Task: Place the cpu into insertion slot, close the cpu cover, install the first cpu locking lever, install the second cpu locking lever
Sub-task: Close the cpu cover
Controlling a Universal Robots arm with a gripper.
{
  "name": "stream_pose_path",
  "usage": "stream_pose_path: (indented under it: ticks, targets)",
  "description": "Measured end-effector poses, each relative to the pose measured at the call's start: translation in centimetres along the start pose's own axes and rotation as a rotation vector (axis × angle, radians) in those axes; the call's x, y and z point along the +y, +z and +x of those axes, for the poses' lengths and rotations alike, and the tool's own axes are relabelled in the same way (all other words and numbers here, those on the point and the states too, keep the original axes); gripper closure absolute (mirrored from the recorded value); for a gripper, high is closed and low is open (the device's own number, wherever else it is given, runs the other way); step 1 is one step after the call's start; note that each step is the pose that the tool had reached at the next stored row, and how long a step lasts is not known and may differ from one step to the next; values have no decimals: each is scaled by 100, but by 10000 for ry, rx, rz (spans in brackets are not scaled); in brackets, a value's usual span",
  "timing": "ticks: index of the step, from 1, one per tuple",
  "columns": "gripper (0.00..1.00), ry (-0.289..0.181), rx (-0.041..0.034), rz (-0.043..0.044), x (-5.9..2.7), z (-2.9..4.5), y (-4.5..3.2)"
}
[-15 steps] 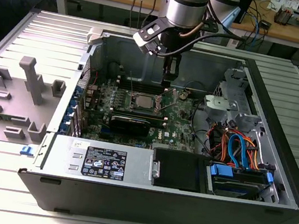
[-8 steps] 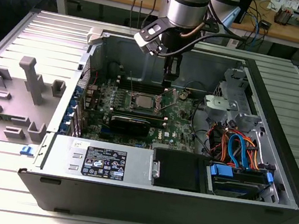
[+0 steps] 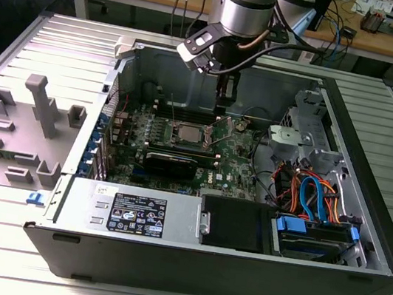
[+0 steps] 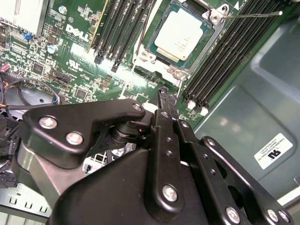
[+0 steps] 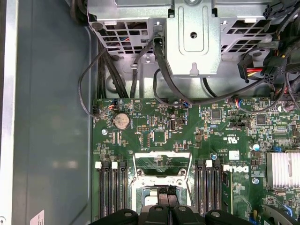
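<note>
The gripper (image 4: 164, 95) is pinched shut on nothing. Just past it, the second wrist view shows the cpu (image 4: 180, 35) lying in the insertion slot (image 4: 144, 57). The first wrist view shows the cpu cover (image 5: 162, 178) not closed yet, so the levers are left to do too. In the exterior view the gripper hangs at one o'clock from the slot.

White lettering (image 4: 77, 32) crosses the green motherboard (image 4: 75, 61) near the claw (image 4: 164, 96). A white sticker (image 4: 273, 151) marks the case wall (image 4: 243, 108) beside it. A printed label (image 3: 137, 214) sits on the power supply (image 3: 83, 204), well apart.
</note>
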State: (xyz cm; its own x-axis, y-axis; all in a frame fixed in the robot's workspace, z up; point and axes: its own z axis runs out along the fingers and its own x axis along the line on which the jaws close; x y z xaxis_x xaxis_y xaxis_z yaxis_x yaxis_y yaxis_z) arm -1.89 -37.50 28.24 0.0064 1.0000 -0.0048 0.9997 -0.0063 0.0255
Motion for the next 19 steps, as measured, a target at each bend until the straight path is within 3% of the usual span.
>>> stream_pose_path:
  ticks: [19]
  targets:
    - [89, -2, -1, 1, 46, 0, 1]
